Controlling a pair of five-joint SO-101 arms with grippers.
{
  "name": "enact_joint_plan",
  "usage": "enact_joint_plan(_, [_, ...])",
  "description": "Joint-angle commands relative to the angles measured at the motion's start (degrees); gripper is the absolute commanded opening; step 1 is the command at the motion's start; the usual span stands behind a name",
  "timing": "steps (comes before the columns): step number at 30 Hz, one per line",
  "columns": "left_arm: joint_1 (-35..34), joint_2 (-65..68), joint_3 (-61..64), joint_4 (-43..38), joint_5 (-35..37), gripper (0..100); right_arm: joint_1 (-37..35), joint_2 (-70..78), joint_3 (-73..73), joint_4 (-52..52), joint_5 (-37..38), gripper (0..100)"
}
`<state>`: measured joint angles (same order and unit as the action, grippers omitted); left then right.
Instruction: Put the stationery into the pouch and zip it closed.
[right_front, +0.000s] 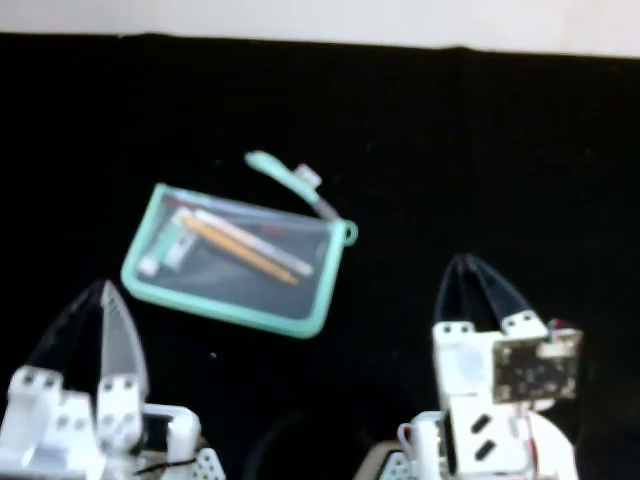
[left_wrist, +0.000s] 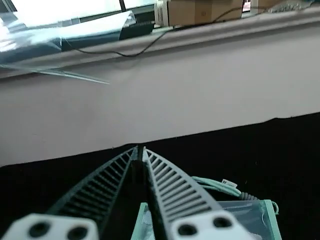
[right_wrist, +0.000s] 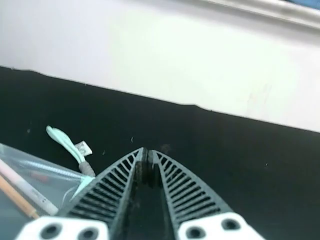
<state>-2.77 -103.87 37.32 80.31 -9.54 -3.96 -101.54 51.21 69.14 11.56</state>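
On the black counter (right_front: 480, 150) the pouch (right_front: 235, 262) lies flat and slightly askew, a clear-fronted case with a teal border, out beyond the two arms and nearer the left one. Through its clear face show an orange pencil (right_front: 245, 255) and a white pen (right_front: 262, 243), side by side along its length, with a small white item (right_front: 150, 266) at the end toward the left arm. A teal wrist strap (right_front: 283, 177) trails from the pouch's far corner onto the counter. Whether the zip is drawn fully along cannot be told. The left fingers (right_front: 104, 290) are pressed together tip to tip and hold nothing; they sit near the pouch's near corner, apart from it. From the left wrist view the same closed tips (left_wrist: 138, 149) stand over the counter, with the pouch's edge (left_wrist: 240, 215) and strap (left_wrist: 215, 186) beside them. The right fingers (right_front: 466, 260) are likewise closed on nothing, well apart from the pouch. The right wrist view has their joined tips (right_wrist: 146, 150) over bare counter, the strap (right_wrist: 62, 141) and pencil (right_wrist: 17, 200) off to one side.
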Motion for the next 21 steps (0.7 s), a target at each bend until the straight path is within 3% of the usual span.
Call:
enact_joint_plan(1, [-0.1,-0.1,7.4,-3.1,0.2,1,0.7,-2.9,7.1,-3.8,-0.3,0.6])
enact_joint_plan(16, [-0.4,-0.1,41.2,-18.8,0.1,1,0.7,-3.5,40.8,-22.4,-0.3,0.6])
enact_joint_plan(21, [-7.2,-0.1,55.0,-31.0,0.1,1,0.7,-3.5,51.1,-29.6,-0.3,0.6])
